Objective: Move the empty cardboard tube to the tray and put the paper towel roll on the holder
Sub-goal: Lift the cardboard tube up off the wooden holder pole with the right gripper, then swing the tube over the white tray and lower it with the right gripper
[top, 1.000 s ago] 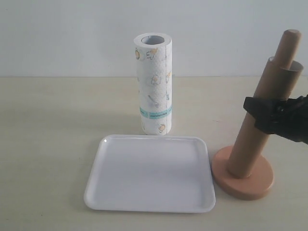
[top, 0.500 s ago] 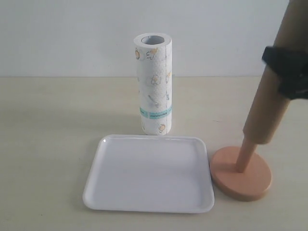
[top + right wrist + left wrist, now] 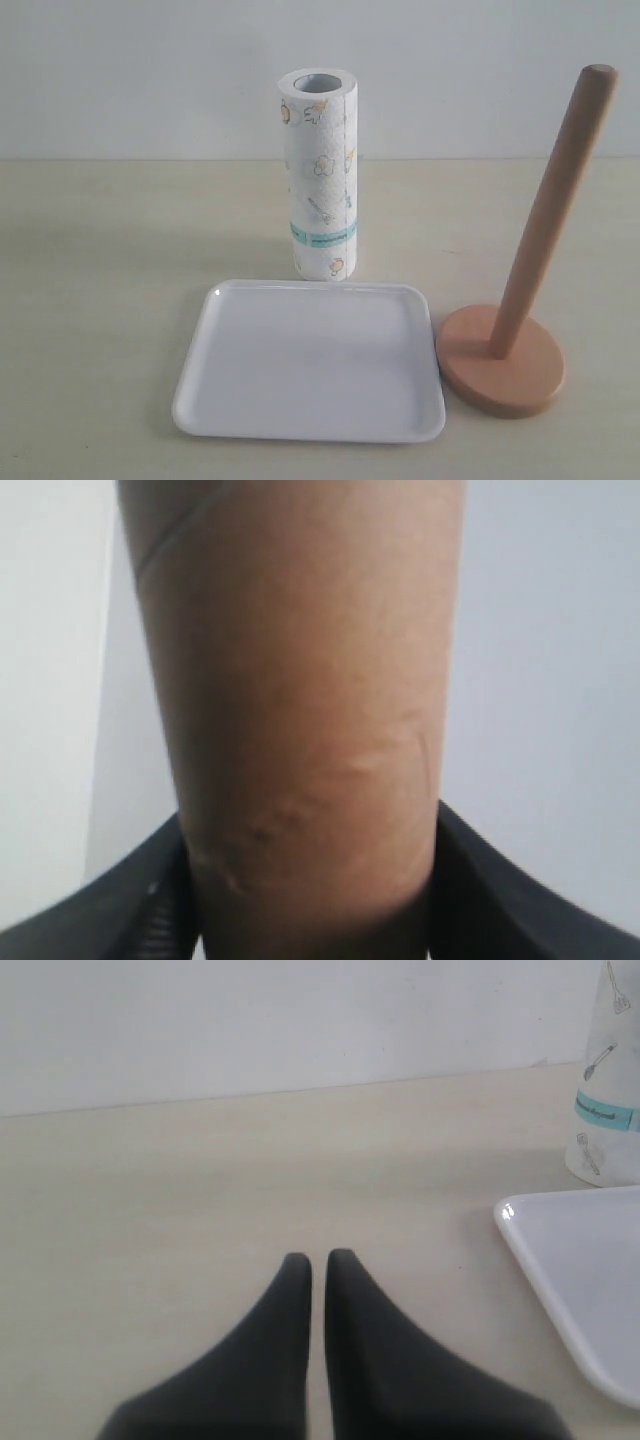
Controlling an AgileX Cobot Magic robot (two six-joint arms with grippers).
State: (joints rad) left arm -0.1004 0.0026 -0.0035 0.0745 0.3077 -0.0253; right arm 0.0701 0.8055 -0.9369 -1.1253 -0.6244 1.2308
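The brown empty cardboard tube (image 3: 300, 700) fills the right wrist view, and my right gripper (image 3: 312, 910) is shut on it, one black finger on each side. Neither of them shows in the exterior view. There the holder (image 3: 540, 265) stands at the right with its pole bare and leaning. The paper towel roll (image 3: 318, 175) stands upright just behind the white tray (image 3: 310, 360), which holds nothing. My left gripper (image 3: 318, 1260) is shut and holds nothing, low over the table beside the tray's corner (image 3: 580, 1280), with the roll (image 3: 612, 1090) further off.
The holder's round base (image 3: 500, 372) sits close to the tray's right rim. A pale wall runs behind the beige table.
The tube, held by my right gripper, has risen off the holder's pole and left the exterior view. The pole now stands bare. The left gripper stays shut.
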